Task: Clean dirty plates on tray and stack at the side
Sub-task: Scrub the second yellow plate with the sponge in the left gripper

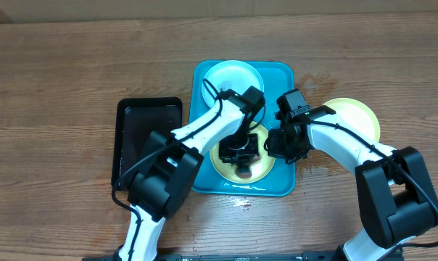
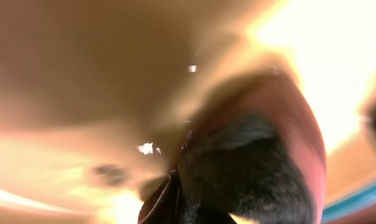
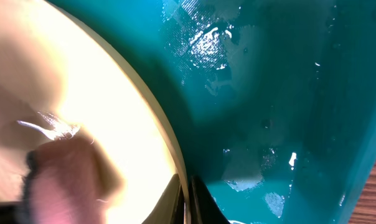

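The job looked about a third done. One yellow-green plate (image 1: 353, 119) already lay off the turquoise tray (image 1: 281, 72) on the wooden bench (image 1: 59, 72) to the right, its face free of visible smears. No stack had begun there yet. The near yellow-green plate (image 1: 259, 172) was apparently the one being cleaned, and it sat at the near end of the tray. The left hand (image 1: 242, 154) was down over its centre, with a dark, pink-edged scrubbing pad (image 2: 250, 168) filling the blurred left wrist view. Whether that hand was pinching the pad or only pressing on it could not be told. The right hand (image 1: 283, 143) was at the plate's right edge, and its wrist view showed the rim running between its fingers, so it seemed to be pinching the plate to steady it. Wet patches (image 3: 206, 37) glistened on the tray floor. The pale blue-white plate (image 1: 233, 76) waited at the far end of the tray, and a black tray (image 1: 148, 138) lay to the left.
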You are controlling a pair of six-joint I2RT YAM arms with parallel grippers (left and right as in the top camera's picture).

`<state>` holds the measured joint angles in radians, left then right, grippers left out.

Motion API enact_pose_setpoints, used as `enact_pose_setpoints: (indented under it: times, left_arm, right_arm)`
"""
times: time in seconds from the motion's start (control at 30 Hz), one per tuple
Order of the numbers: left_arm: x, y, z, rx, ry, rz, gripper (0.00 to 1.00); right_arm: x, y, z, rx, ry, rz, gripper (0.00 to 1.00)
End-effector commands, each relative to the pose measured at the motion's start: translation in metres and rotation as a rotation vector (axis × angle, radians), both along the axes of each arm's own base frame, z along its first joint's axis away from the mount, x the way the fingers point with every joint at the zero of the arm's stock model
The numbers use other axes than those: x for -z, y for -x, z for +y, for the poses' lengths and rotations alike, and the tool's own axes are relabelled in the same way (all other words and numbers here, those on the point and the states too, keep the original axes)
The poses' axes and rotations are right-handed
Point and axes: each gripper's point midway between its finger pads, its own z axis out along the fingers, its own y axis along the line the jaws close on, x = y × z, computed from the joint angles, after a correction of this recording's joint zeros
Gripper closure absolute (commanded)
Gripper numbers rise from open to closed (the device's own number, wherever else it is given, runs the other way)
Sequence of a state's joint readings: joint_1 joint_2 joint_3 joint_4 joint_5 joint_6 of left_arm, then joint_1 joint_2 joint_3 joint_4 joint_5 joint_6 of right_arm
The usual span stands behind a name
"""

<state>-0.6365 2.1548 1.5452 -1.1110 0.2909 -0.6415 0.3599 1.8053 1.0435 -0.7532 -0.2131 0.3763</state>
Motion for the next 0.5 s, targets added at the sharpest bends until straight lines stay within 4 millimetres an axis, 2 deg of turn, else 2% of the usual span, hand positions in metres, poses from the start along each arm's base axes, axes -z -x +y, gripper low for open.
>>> enact_pose_setpoints:
  times: [0.0, 0.17, 0.23, 0.33, 0.4, 0.47]
  left_arm:
    - [0.019, -0.016, 0.062, -0.022, -0.278, -0.065, 0.96]
    - [0.008, -0.039, 0.118, 0.015, -0.535, -0.181, 0.96]
    - [0.0, -0.048, 0.132, 0.03, -0.606, -0.226, 0.96]
    - [-0.013, -0.06, 0.137, 0.035, -0.646, -0.27, 0.96]
    - [-0.018, -0.067, 0.132, 0.024, -0.627, -0.29, 0.96]
    - [-0.016, -0.071, 0.117, -0.004, -0.554, -0.293, 0.96]
  right_arm:
    - [0.011, 0.005, -0.011, 0.022, 0.059, 0.028, 0.96]
    - [0.011, 0.005, -0.011, 0.022, 0.059, 0.028, 0.96]
    - [0.011, 0.005, -0.011, 0.022, 0.059, 0.028, 0.96]
    - [0.011, 0.006, -0.011, 0.022, 0.06, 0.029, 0.96]
    - [0.011, 0.006, -0.011, 0.022, 0.06, 0.029, 0.96]
    - [0.011, 0.006, -0.011, 0.022, 0.06, 0.029, 0.96]
